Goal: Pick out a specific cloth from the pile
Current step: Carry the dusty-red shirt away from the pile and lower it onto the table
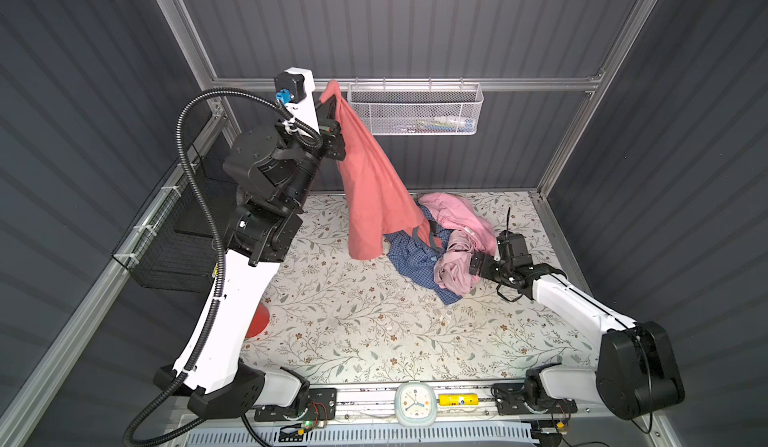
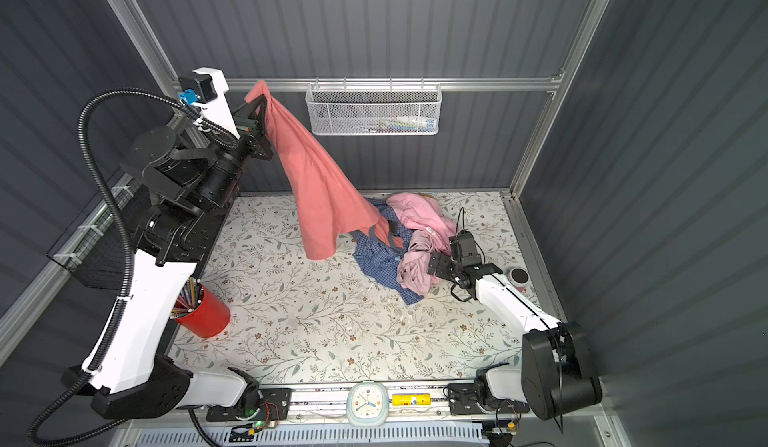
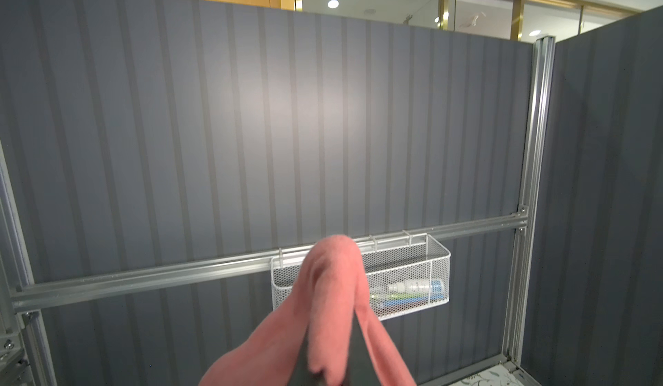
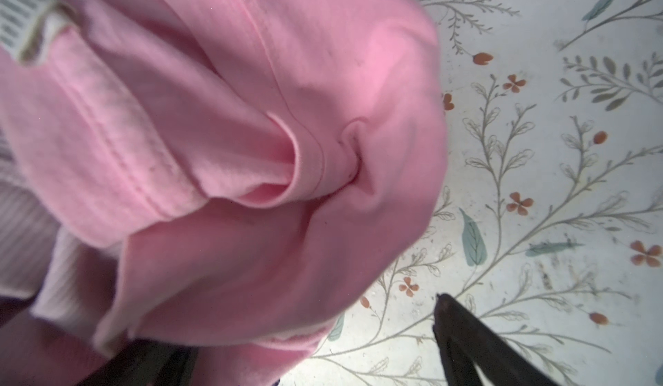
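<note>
Fingers (image 1: pixel 327 107) of left gripper (image 1: pixel 331 102) pinch the cloth (image 1: pixel 370 191) at its top.

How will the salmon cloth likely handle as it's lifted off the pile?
The cloth hangs limp from the shut left tool, so probably floppy and light. Its lower end trails beside the blue checked shirt on the pile; it may snag or drag that.

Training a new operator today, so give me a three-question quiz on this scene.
1. True or false: the left gripper is open and empty.
2. The basket is: A lying flat; B hung on the back rail; C tipped over.
3. What colour is the garment at the fingers of the right gripper?
Key: 1 false, it is shut on the cloth; 2 B; 3 pink.
</note>
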Available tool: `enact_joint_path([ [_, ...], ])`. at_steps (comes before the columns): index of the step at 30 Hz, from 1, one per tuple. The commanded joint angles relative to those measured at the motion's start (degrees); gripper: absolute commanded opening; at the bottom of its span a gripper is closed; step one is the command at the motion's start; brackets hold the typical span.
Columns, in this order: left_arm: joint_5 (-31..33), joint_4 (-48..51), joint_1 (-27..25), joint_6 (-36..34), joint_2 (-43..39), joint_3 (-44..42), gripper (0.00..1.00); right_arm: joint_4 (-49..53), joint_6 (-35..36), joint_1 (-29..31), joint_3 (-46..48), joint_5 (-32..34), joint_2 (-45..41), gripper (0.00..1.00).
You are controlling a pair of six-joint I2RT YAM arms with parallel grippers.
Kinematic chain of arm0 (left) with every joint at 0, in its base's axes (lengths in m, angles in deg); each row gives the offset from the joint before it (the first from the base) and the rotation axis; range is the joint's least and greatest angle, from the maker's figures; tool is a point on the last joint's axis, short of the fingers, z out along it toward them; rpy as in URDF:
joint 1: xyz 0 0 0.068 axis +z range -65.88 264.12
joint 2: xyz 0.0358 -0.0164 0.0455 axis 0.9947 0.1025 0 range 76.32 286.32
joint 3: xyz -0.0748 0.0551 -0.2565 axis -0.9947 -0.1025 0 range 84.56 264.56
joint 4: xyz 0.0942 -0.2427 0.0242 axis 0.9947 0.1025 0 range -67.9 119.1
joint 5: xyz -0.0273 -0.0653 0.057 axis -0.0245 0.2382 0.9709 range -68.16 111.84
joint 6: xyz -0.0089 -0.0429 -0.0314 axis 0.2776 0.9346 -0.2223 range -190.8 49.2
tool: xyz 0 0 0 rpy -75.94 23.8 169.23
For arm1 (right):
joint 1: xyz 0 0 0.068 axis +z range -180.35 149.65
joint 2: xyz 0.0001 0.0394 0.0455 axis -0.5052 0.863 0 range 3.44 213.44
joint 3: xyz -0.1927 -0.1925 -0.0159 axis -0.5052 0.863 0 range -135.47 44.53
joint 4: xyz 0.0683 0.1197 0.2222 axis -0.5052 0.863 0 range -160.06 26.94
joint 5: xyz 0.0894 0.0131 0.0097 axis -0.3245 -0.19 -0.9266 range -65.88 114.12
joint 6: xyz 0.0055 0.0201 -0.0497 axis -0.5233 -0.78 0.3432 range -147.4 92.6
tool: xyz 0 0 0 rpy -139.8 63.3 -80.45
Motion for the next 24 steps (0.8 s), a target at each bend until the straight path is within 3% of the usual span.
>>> enact_joint_path([
  [1, -1.5, -4.0, 0.3, 0.2, -0.3, 3.0, 0.00, -0.7, -0.5, 0.0, -1.0, -0.5, 0.5, 0.99],
  [14, 5.0, -0.1, 0.3, -5.7, 2.3, 3.8, 0.00, -1.3, -0.8, 0.1, -0.7, -0.8, 0.7, 0.99],
  [18, 9.9, 0.9, 0.7, -8.3, 3.0, 0.6, 0.00, -1.2, -0.7, 0.1, -0.7, -1.0, 0.7, 0.99],
  [24, 13.8, 1.5, 5.4, -10.9, 4.0, -4.8, 0.00, -0.8, -0.4, 0.2, -0.7, -0.8, 0.3, 0.99],
])
